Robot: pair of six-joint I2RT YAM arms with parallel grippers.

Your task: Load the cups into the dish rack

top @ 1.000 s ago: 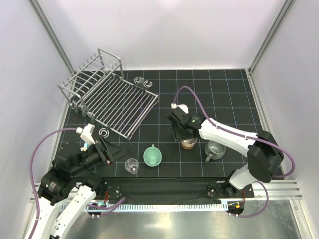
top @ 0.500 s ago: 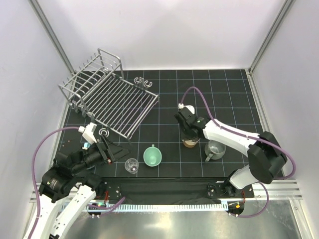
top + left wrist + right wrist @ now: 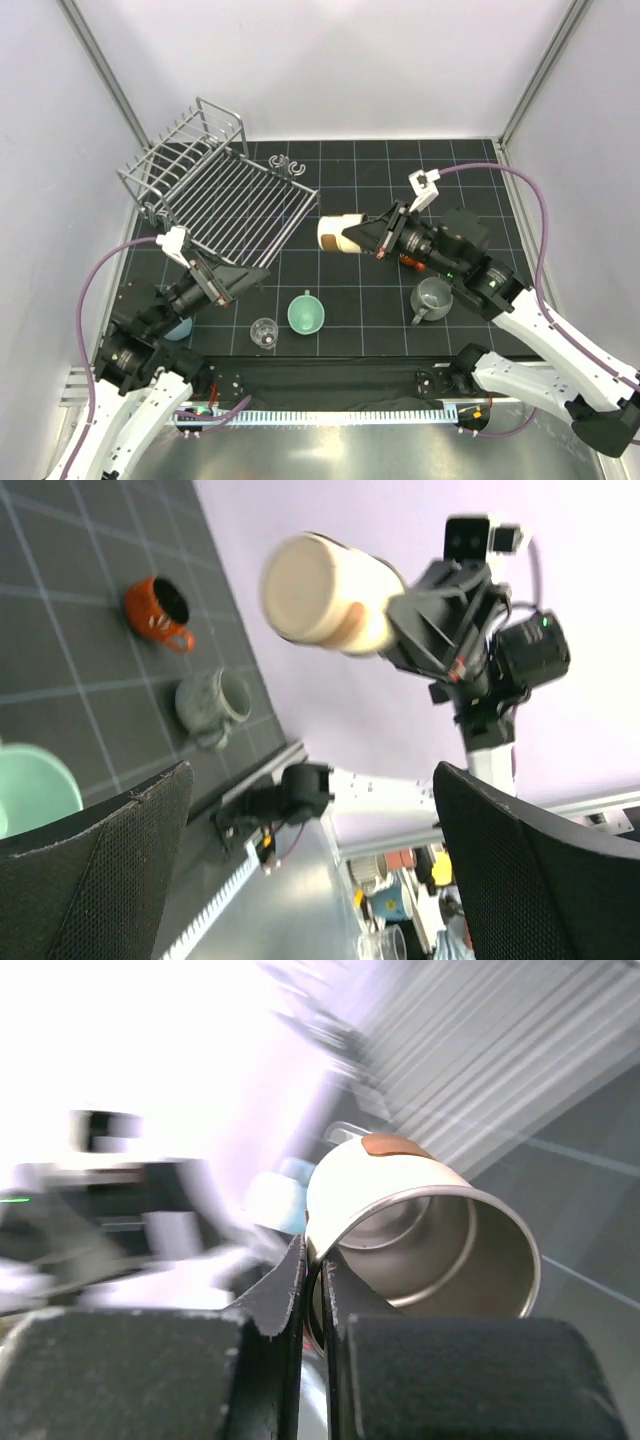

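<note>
My right gripper (image 3: 368,238) is shut on the rim of the beige cup (image 3: 338,235), which hangs on its side above the mat, just right of the dish rack (image 3: 215,195). In the right wrist view the jaws pinch the cup's wall (image 3: 420,1230) at its left rim. My left gripper (image 3: 238,282) stands open and empty near the rack's front corner. On the mat sit a mint green cup (image 3: 306,313), a clear glass (image 3: 264,332) and a grey mug (image 3: 432,298). The left wrist view shows the beige cup (image 3: 325,592), an orange-red cup (image 3: 158,608) and the grey mug (image 3: 212,700).
Two small grey clips (image 3: 285,163) lie behind the rack. A light blue cup (image 3: 180,328) peeks out under my left arm. Grey walls enclose the mat on three sides. The metal rail (image 3: 330,410) runs along the near edge.
My right gripper shut on the beige cup, lifted it off the mat and swung it left toward the rack, tipping it sideways. My left gripper rose and opened wider.
</note>
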